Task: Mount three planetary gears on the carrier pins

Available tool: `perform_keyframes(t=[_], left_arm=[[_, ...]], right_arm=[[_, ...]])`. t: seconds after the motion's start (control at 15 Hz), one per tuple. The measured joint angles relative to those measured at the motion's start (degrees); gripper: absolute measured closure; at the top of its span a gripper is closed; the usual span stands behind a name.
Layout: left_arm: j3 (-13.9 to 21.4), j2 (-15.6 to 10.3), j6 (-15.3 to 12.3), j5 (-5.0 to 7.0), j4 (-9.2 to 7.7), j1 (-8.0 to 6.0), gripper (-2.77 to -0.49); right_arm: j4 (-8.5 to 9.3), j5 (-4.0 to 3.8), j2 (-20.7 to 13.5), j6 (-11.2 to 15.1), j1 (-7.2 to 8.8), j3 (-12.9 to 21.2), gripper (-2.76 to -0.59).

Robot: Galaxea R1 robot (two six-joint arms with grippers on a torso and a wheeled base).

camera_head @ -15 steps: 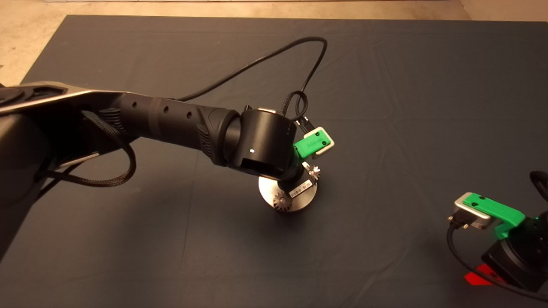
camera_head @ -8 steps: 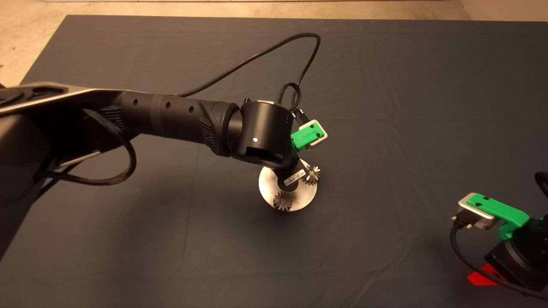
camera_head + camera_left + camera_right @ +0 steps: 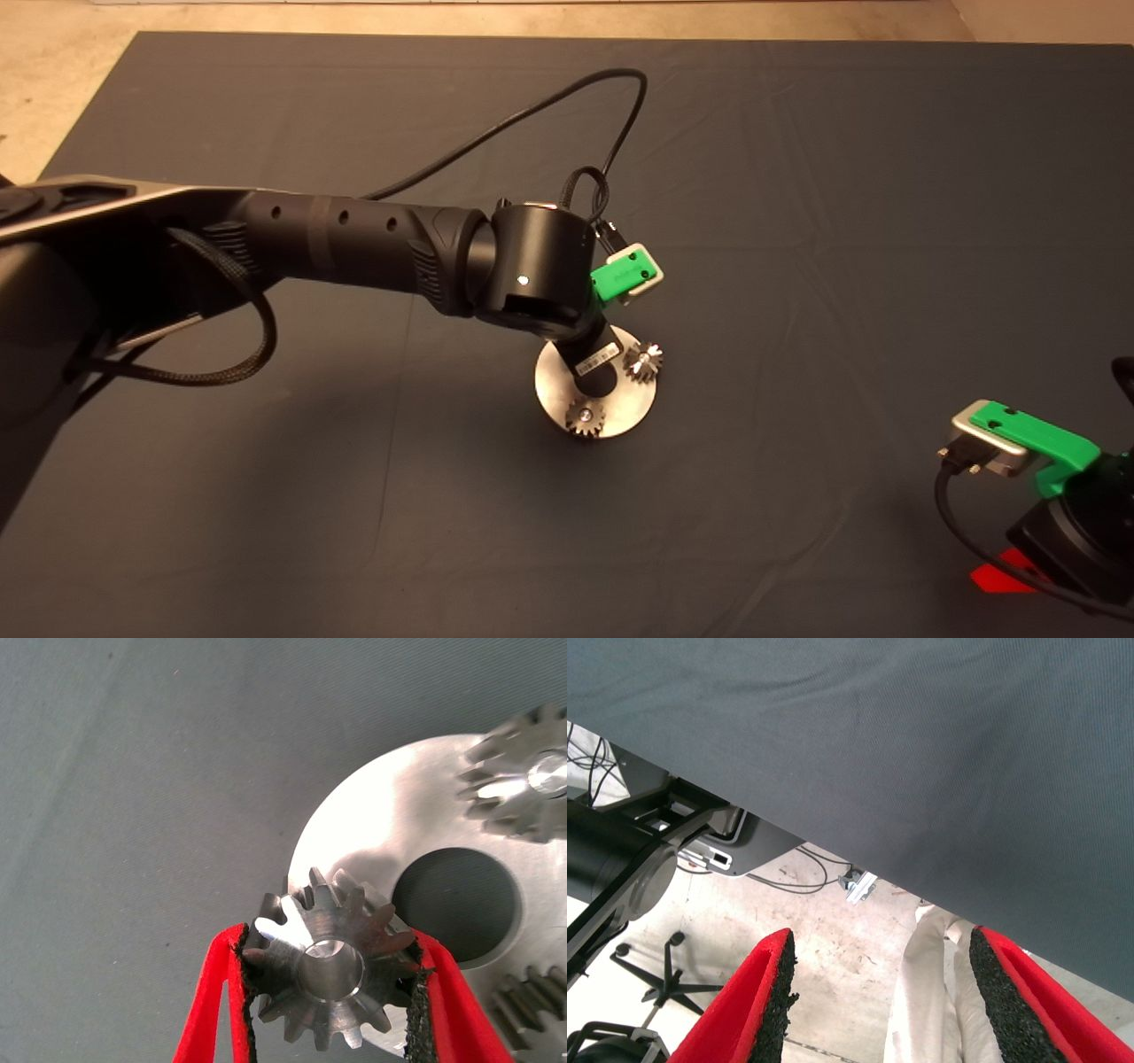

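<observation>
Now the left gripper point(image 3: 330, 979) pinches a gear point(image 3: 330, 966) at the disc's point(image 3: 425, 806) ten o'clock edge; the right gripper point(image 3: 877, 997) waits open.

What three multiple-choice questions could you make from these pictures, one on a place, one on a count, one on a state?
1. Where is the right gripper?
A. over the disc
B. parked at the mat's lower right edge
C. on the cable

2. How many gears sit on the disc in the head view?
A. none
B. two
C. five

3. What is the left gripper doing?
A. hanging open and bare
B. gripping the disc's rim
C. gripping a gear

Answers:
1 B: the head view shows it at the lower right, far from the disc.
2 B: one gear is on the right side, another on the near side, each on a pin.
3 C: the left wrist view shows its jaws closed on a third gear over the disc's edge.
</observation>
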Motion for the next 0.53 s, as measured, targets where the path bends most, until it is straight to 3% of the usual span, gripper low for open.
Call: perform_keyframes(t=[0.53], left_arm=[[0.02,-2.04,1.5,0.0,0.04,0.8,-0.68]], right_arm=[[0.0,0.0,-0.15,0.0,0.0,0.04,-1.44]])
